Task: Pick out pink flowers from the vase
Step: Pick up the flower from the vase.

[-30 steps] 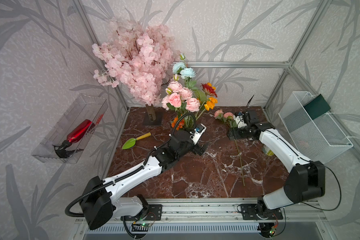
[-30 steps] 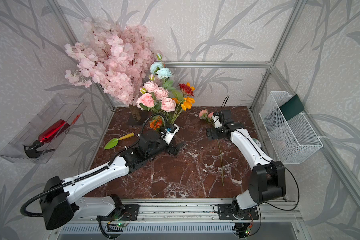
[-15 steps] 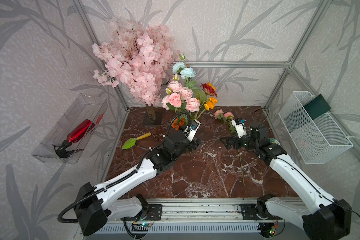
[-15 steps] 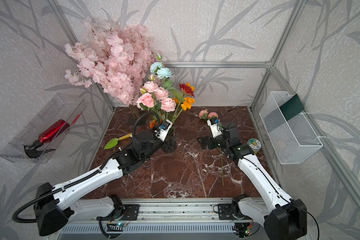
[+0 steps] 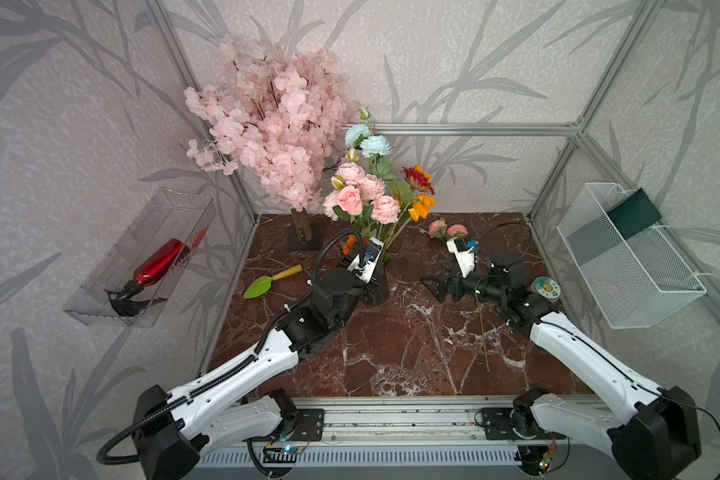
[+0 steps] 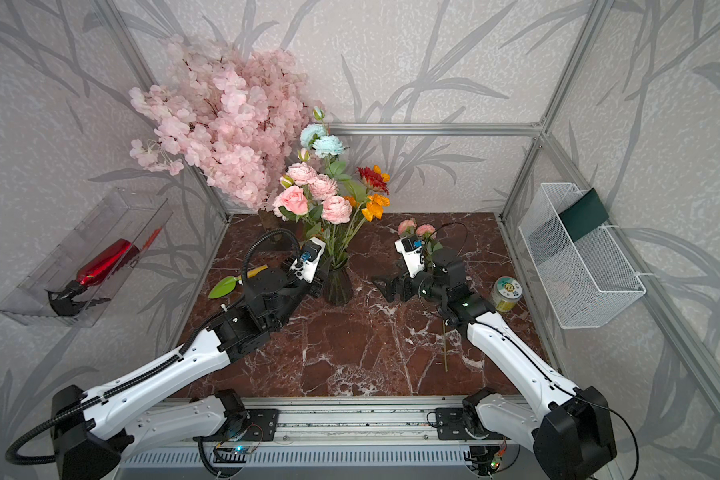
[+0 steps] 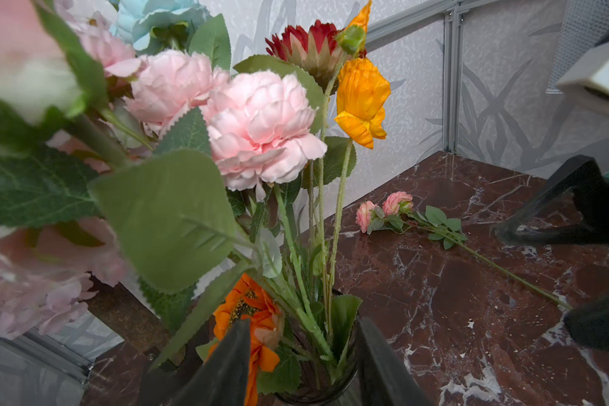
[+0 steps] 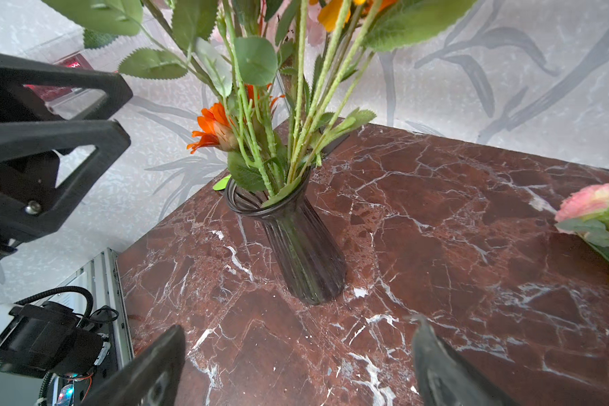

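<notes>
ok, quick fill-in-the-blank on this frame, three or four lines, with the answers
1. One pink flower stem lies outside the vase, on the ___.
2. The right gripper has its jaws ___.
3. The spray bottle in the clear wall bin is ___.
4. The trowel has a ___ blade.
Missing words: table; open; red; green.

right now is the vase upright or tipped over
Upright: the vase stands on its wide base on the marble table, with the flower stems rising from its neck.
</notes>
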You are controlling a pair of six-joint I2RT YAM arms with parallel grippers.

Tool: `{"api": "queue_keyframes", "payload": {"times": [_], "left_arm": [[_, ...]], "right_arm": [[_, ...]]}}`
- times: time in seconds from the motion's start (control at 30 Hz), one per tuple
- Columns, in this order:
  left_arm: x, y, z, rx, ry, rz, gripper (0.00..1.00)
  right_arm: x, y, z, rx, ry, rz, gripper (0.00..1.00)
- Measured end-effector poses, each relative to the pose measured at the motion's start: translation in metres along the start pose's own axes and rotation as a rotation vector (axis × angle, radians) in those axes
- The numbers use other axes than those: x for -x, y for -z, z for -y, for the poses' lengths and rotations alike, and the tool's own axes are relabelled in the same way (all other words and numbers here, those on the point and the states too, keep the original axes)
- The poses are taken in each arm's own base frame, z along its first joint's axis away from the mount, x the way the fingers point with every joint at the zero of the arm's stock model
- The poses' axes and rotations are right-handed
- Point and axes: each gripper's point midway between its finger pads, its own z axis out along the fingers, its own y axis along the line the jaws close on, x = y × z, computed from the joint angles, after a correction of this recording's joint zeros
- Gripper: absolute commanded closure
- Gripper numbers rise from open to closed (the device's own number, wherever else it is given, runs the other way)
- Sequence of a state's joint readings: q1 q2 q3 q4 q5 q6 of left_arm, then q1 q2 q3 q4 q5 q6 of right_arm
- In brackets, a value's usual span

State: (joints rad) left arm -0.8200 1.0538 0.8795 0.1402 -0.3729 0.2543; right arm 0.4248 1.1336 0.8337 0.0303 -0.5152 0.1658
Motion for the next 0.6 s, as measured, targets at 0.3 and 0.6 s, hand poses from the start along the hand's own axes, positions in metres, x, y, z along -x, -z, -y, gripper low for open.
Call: {"api": "queue_keyframes", "payload": {"times": [0.3,0.6], "left_arm": [[-0.003,0.022,-0.006,-0.039,0.032,0.043,0.55],[-0.034,0.011,0.006,-0.109,0.049,0.008,0.61]], "right_arm": [[0.009,-0.005,-0.011,0.069,0.007,0.035,0.01],[0.001,-0.016,-0.015,0.111,-0.006,0.011,0.01]]}}
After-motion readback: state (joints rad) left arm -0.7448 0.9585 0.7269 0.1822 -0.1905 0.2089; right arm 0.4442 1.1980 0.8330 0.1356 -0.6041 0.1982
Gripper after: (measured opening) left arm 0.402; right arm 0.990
